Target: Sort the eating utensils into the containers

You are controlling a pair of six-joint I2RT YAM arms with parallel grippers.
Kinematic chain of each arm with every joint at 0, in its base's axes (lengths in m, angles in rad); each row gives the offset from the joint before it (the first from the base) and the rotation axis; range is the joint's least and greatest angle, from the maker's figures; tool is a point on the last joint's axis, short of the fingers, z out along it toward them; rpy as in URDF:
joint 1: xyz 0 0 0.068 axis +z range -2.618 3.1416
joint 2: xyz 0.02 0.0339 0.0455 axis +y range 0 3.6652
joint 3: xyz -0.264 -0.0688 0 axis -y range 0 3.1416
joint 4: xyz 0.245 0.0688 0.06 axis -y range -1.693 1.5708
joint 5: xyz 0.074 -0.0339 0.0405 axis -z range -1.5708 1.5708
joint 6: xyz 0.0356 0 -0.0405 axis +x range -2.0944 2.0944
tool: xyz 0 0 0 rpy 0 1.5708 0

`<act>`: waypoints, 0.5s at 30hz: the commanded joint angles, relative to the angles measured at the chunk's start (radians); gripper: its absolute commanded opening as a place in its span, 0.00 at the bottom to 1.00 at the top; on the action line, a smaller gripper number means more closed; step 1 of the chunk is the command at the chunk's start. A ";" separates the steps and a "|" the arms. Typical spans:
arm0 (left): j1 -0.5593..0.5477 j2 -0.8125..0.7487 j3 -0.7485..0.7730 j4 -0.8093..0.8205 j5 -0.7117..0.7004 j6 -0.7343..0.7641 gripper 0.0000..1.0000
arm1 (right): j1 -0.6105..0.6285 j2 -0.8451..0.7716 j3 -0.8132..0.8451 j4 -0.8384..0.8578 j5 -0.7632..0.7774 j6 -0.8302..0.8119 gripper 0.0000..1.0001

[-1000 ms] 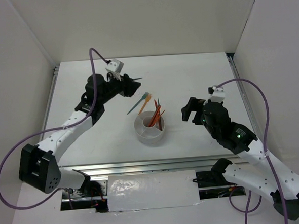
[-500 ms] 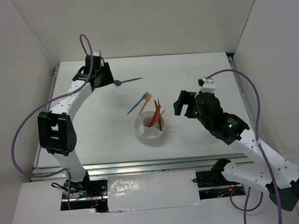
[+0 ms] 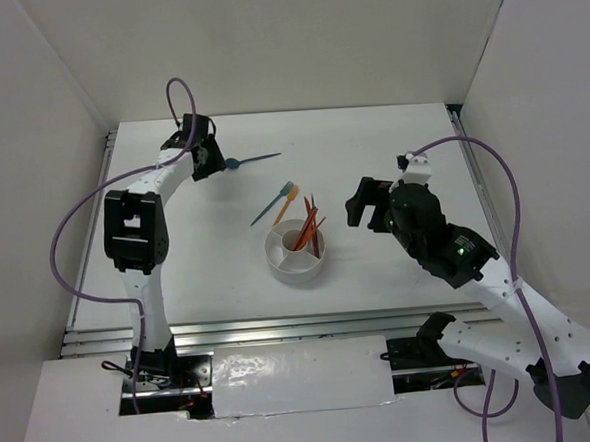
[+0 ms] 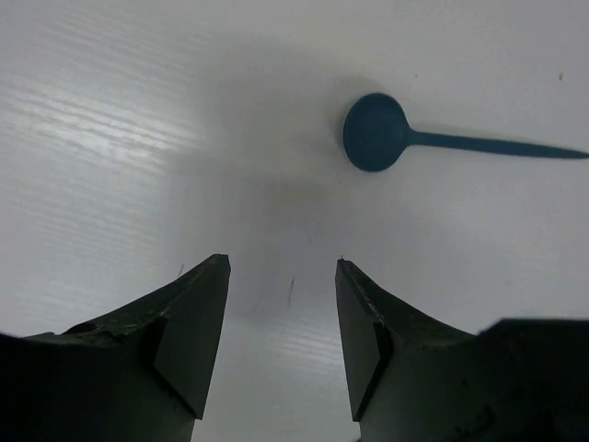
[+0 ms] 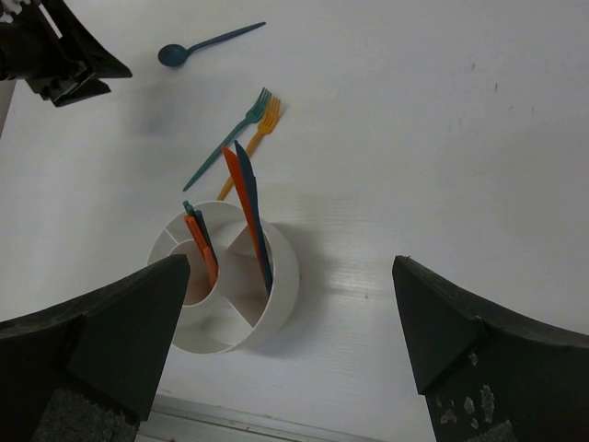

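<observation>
A blue spoon (image 3: 249,161) lies flat at the back left; in the left wrist view its bowl (image 4: 374,134) lies just beyond the fingertips. My left gripper (image 3: 211,160) (image 4: 282,267) is open and empty, right beside the bowl. A teal fork (image 3: 271,205) (image 5: 225,140) and an orange fork (image 3: 285,206) (image 5: 252,140) lie side by side behind the round white holder (image 3: 275,263) (image 5: 287,276). Orange and dark teal utensils (image 3: 309,223) (image 5: 247,204) stand in its compartments. My right gripper (image 3: 364,205) (image 5: 291,263) is open and empty, raised to the holder's right.
White walls enclose the table on three sides. A metal rail (image 3: 281,327) runs along the near edge. The left gripper (image 5: 63,53) shows at the top left of the right wrist view.
My left gripper has come down to the left of the spoon, which now lies bare on the table. The right gripper has shifted only slightly.
</observation>
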 commanded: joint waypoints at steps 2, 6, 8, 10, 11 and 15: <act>0.015 0.080 0.094 0.082 0.113 -0.075 0.63 | 0.013 0.013 0.066 0.002 0.024 0.009 1.00; 0.020 0.182 0.210 0.045 0.101 -0.087 0.61 | 0.011 0.028 0.081 0.018 0.019 0.005 1.00; 0.021 0.239 0.272 0.037 0.107 -0.090 0.60 | 0.014 0.040 0.094 0.019 0.012 0.005 1.00; 0.018 0.269 0.301 0.031 0.103 -0.095 0.60 | 0.017 0.046 0.101 0.033 0.006 0.003 1.00; 0.018 0.271 0.300 0.034 0.100 -0.099 0.60 | 0.019 0.053 0.101 0.034 0.003 0.002 1.00; 0.030 0.259 0.255 0.080 0.103 -0.107 0.57 | 0.019 0.074 0.103 0.021 0.004 0.003 1.00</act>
